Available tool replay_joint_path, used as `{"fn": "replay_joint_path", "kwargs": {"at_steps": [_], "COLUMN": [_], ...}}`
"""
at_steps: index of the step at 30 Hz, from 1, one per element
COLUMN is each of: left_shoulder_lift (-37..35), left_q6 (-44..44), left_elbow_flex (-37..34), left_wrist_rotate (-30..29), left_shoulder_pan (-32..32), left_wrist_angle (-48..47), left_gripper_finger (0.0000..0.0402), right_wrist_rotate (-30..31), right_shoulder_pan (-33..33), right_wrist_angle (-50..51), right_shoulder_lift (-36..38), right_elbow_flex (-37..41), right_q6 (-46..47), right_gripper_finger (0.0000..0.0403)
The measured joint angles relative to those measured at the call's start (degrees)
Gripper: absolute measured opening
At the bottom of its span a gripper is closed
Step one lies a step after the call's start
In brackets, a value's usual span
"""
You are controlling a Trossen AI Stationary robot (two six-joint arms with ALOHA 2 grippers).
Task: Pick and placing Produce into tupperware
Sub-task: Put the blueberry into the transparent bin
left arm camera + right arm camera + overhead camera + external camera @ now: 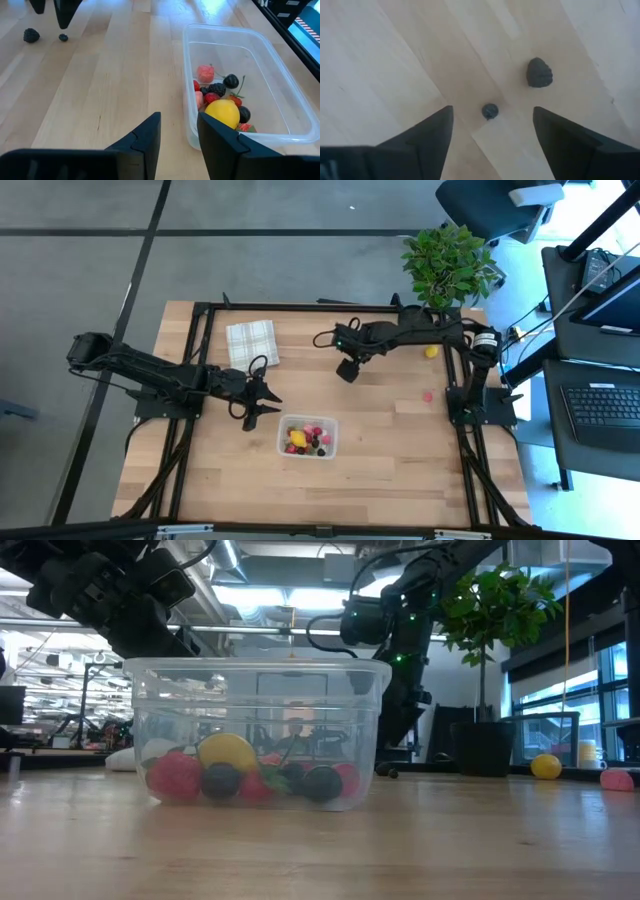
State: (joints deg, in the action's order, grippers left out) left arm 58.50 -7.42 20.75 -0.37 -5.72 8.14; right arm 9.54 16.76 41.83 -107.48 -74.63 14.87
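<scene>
My right gripper (490,132) hangs wide open, empty, over a small dark berry (490,111) (a blackberry (539,72) lies beside). Next I judge: descend, close. My left gripper (179,131), part-open and empty, waits beside the tupperware (283,428).

The left arm reached across, its gripper (262,402) with fingers a little apart. The right arm bent inward, its gripper (492,131) pointing down, fingers spread wide.

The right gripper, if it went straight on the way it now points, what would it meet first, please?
Most likely the small dark berry, which sits between the open fingers of the right gripper in its wrist view. The larger blackberry lies off to one side. How far above the wooden table it hangs is unclear.
</scene>
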Motion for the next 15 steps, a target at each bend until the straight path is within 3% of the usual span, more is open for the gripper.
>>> {"fn": "replay_joint_path", "kwargs": {"at_steps": [15], "left_shoulder_lift": [0.0], "left_q6": [-0.1], "left_elbow_flex": [0.0], "left_wrist_rotate": [0.0], "left_shoulder_pan": [0.0], "left_wrist_angle": [0.0], "left_gripper_finger": [0.0121], "right_wrist_rotate": [0.0], "right_shoulder_pan": [0.0], "right_wrist_angle": [-10.1], "right_shoulder_lift": [-0.1], "right_elbow_flex": [9.2], "right_q6": [1.4], "right_gripper_finger": [0.0238]}}
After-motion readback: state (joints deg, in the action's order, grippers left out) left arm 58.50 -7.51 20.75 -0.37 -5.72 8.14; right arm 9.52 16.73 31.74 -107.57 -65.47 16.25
